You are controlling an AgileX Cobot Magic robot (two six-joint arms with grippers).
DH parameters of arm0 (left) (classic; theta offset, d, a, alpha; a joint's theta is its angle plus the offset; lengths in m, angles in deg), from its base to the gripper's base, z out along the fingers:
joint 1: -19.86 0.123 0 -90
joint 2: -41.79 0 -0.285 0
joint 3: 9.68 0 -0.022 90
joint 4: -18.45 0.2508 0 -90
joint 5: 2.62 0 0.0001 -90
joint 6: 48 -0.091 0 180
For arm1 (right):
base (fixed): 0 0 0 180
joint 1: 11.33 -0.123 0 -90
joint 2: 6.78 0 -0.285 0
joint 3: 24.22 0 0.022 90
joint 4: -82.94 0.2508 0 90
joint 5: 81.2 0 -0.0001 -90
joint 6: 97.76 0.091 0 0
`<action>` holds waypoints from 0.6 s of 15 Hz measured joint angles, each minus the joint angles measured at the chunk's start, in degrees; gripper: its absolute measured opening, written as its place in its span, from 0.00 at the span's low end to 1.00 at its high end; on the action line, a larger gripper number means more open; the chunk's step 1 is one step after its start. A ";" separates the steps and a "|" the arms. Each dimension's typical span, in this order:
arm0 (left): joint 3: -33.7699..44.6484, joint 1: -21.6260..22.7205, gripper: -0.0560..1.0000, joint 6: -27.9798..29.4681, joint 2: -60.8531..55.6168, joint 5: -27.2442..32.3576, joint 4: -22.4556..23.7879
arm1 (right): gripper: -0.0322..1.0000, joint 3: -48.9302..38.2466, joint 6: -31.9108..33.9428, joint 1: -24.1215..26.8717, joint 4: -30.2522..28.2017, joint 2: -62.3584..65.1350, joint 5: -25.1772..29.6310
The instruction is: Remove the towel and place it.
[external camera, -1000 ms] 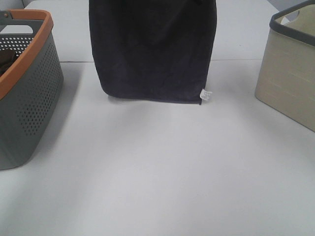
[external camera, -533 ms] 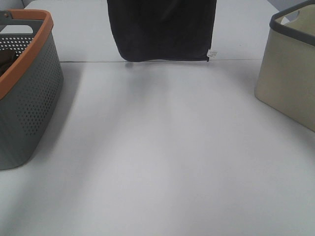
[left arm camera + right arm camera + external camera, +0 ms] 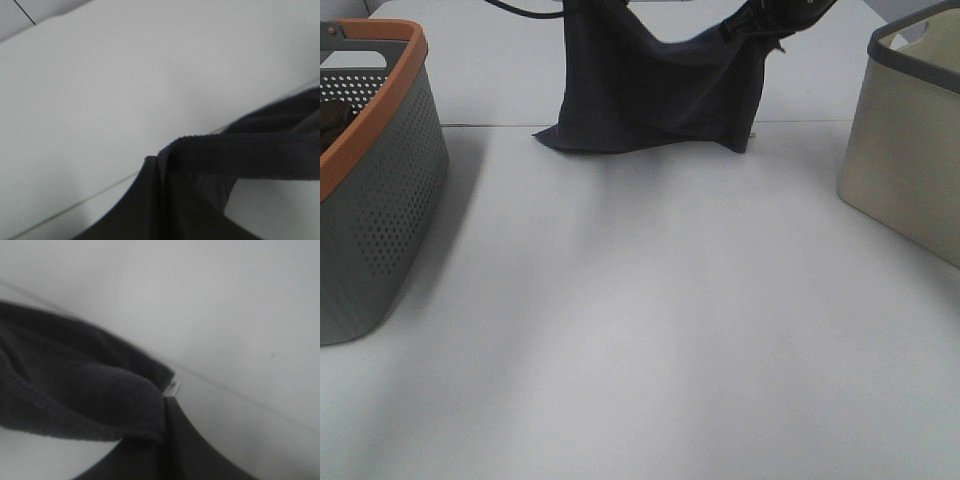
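Observation:
The towel (image 3: 655, 95), a dark charcoal-purple cloth, hangs at the far middle of the white table (image 3: 650, 320). Its lower edge rests crumpled on the table and its top sags between the two held corners. My left gripper (image 3: 582, 8) is shut on the towel's upper left corner beyond the top edge of the exterior view. My right gripper (image 3: 752, 25) is shut on the upper right corner. In the left wrist view the towel's hem (image 3: 245, 150) runs out of the gripper (image 3: 161, 166). In the right wrist view the towel (image 3: 75, 385) with its white tag (image 3: 173, 386) bunches at the gripper (image 3: 162, 407).
A grey perforated basket with an orange rim (image 3: 390, 190) stands at the left edge with something dark inside. A beige basket with a dark grey rim (image 3: 910, 150) stands at the right edge. A seam (image 3: 490, 125) crosses the table under the towel.
The towel had been rising out of the top of the view. It has now come down, its lower edge lies on the table, and the right gripper has come into view.

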 joint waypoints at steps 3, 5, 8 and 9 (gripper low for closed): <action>0.00 -0.11 0.05 -7.33 0.00 11.86 -9.45 | 0.03 0.00 -6.53 0.00 9.28 0.00 19.60; 0.06 -0.11 0.05 -13.24 0.00 19.77 -14.95 | 0.03 0.00 -8.65 -0.11 10.03 0.00 28.02; 1.43 -0.11 0.05 -24.35 0.69 29.74 -20.05 | 0.03 -1.03 -11.46 -0.11 8.25 0.00 37.76; 2.69 -0.06 0.05 -26.59 0.69 29.91 -22.17 | 0.03 -2.29 -12.03 -0.11 8.14 0.00 38.10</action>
